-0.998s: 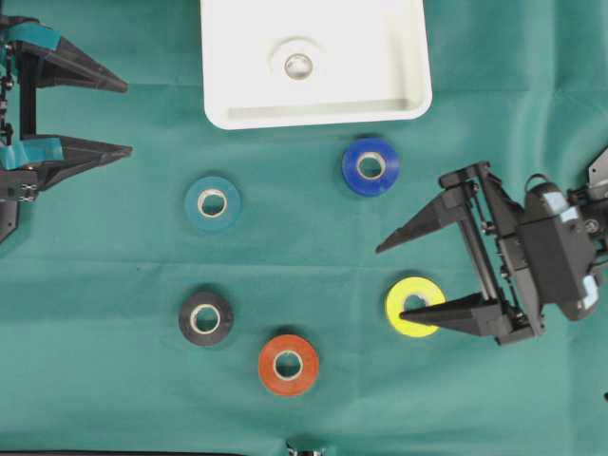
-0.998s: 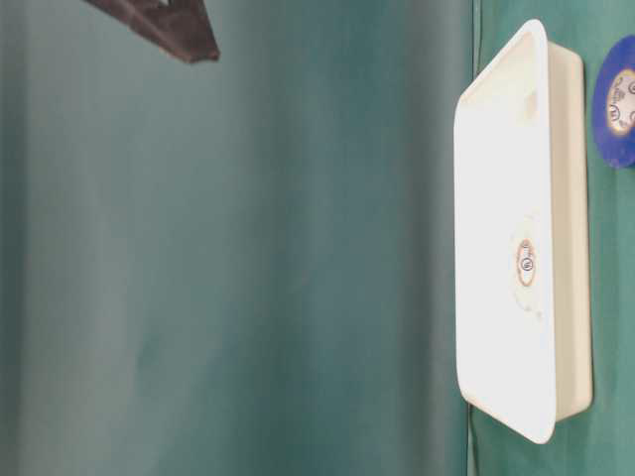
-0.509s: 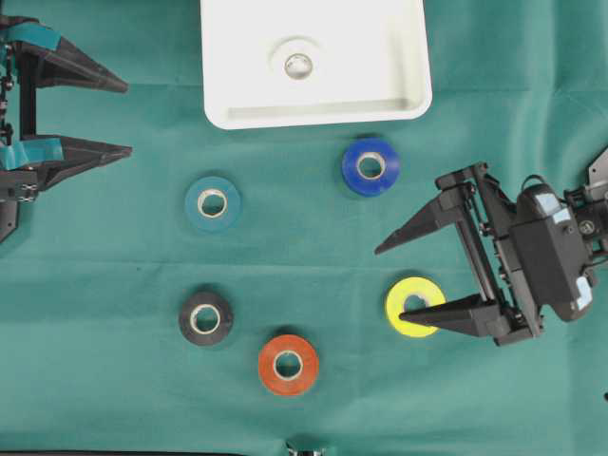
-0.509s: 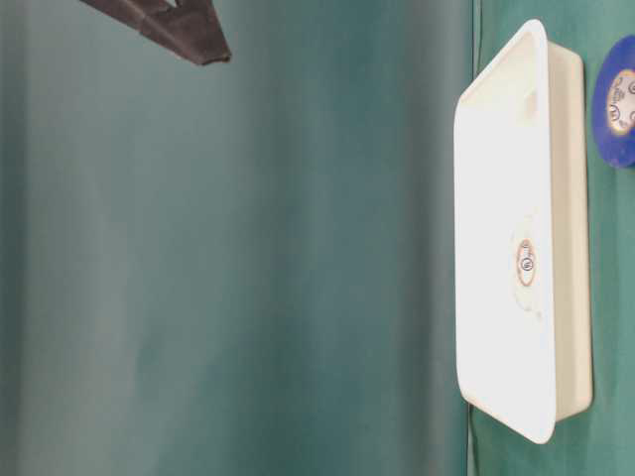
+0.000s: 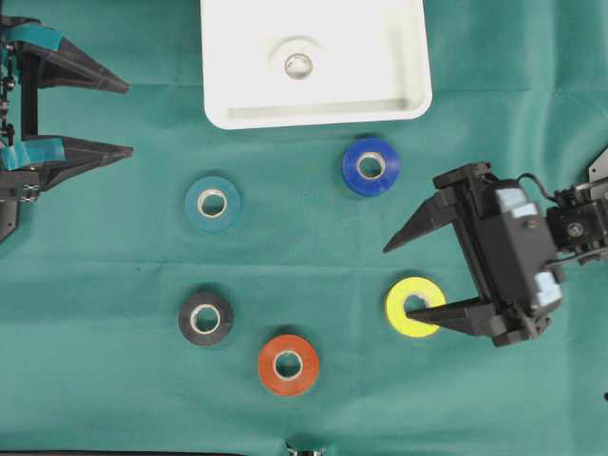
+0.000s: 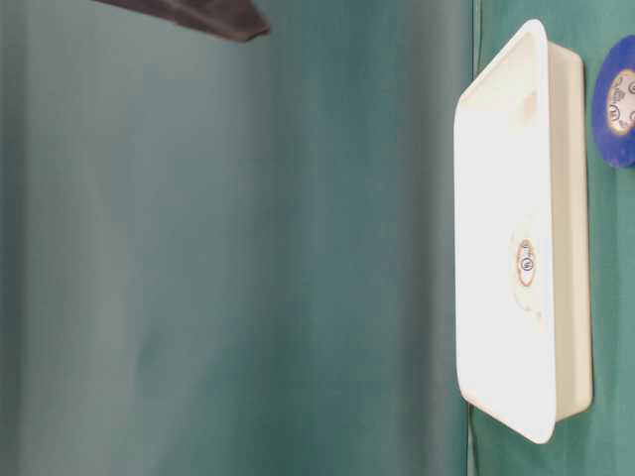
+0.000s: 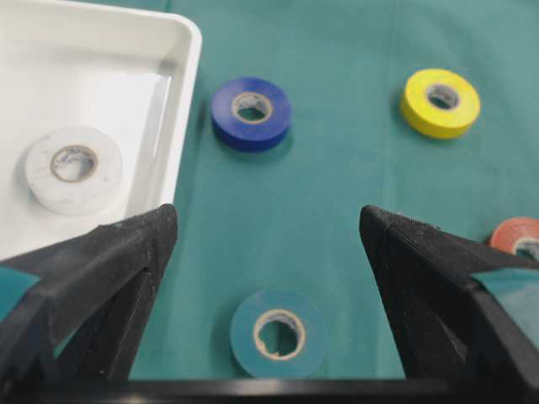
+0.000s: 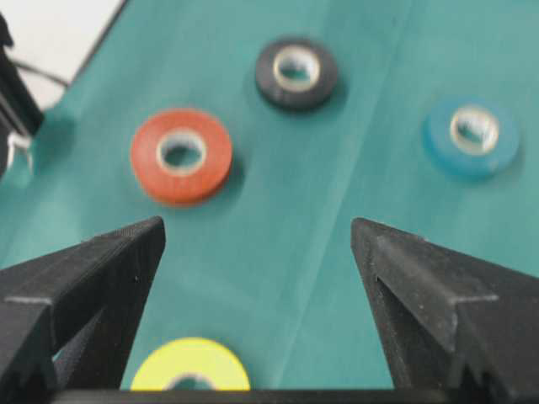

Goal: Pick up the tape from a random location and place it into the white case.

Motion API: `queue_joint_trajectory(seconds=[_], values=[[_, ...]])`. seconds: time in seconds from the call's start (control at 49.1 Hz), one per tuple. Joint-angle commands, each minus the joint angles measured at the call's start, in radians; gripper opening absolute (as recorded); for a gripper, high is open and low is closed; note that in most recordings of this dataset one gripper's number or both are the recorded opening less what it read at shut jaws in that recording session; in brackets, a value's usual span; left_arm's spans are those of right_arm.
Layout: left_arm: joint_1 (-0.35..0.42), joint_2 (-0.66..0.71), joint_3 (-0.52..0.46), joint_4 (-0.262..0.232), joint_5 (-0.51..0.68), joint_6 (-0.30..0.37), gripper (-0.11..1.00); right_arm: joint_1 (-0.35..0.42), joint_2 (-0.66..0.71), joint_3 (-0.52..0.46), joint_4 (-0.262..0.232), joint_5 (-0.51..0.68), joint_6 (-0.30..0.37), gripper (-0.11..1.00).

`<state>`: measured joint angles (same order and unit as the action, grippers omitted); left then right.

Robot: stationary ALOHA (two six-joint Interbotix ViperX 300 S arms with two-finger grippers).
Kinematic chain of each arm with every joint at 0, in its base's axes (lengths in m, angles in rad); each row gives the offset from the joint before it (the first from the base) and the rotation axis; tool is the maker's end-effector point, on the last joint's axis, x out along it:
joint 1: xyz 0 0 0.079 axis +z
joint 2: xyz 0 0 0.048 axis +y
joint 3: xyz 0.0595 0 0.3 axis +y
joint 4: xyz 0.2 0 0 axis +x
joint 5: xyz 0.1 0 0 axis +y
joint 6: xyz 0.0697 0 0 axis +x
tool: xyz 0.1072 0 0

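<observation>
White roll (image 7: 73,168) in white case (image 7: 160,109): left wrist and overhead | right hand (image 5: 410,275) open over yellow tape (image 5: 410,296) | left hand (image 5: 123,118) open

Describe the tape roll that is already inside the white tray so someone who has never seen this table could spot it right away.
Find the shallow white rectangular plastic tray at the top of the green cloth in the overhead view. The white tape roll lies flat inside it. It is the only roll in the tray and the only white one; the coloured rolls lie on the cloth.

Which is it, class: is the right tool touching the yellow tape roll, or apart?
Apart. Overhead, one fingertip of the open right tool overlaps the yellow tape roll; the tool is well above it. The right wrist view shows no contact.
</observation>
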<state>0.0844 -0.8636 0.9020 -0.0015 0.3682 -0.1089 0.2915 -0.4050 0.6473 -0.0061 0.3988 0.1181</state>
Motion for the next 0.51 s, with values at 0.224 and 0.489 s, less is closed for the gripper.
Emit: queue_joint_trajectory(seconds=[0.224,0.489], values=[[0.002,0.003,-0.014,0.002,-0.011,0.002,0.99,0.002,0.052,-0.127,-0.002,0.267,0.055,0.89],[0.002,0.003,-0.014,0.002,-0.009,0.000,0.99,0.002,0.091,-0.218,-0.003,0.465,0.060,0.89]])
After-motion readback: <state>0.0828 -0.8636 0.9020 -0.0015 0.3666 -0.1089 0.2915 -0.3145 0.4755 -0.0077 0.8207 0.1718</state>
